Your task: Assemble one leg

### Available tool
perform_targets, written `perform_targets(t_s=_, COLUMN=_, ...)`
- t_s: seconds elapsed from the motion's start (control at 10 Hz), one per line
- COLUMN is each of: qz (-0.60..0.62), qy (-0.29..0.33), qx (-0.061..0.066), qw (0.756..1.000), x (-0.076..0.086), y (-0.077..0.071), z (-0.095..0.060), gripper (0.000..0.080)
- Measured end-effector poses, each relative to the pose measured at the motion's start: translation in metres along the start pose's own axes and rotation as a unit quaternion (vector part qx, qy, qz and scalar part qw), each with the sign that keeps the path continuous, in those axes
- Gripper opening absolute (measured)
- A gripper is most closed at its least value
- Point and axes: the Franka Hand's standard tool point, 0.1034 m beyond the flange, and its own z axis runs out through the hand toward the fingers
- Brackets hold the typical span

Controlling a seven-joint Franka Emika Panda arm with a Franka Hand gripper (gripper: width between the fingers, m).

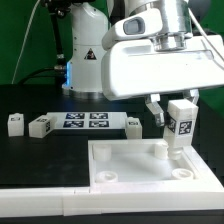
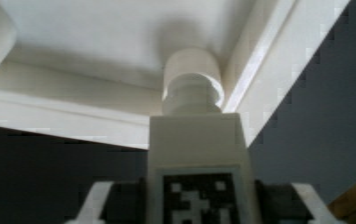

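Four legs, one marker board and one tray sit in view. On the exterior view's left, a loose leg [image 1: 14,123] and a second loose leg [image 1: 40,126] lie on the black table [image 1: 30,160]. Next come the marker board [image 1: 85,121] and a third loose leg [image 1: 133,124]. The tray [image 1: 125,178] lies in front. At the right the arm reaches down, its gripper [image 1: 172,108] clenched on the fourth leg [image 1: 181,122], upright over the tray's near right corner. Whether they touch, I cannot tell.
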Motion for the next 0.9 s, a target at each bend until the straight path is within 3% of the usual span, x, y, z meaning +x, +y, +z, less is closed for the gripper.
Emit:
perform_targets(t_s=0.2, qz=-0.001, qy=0.021, qx=-0.002, qw=1.000, x=-0.009, y=-0.005, z=0.007, gripper=0.0290)
perform_targets(t_s=0.9, qz=-0.003, qy=0.052, qx=-0.006, qw=0.999, x=-0.001, y=-0.001, z=0.023, gripper=0.0290)
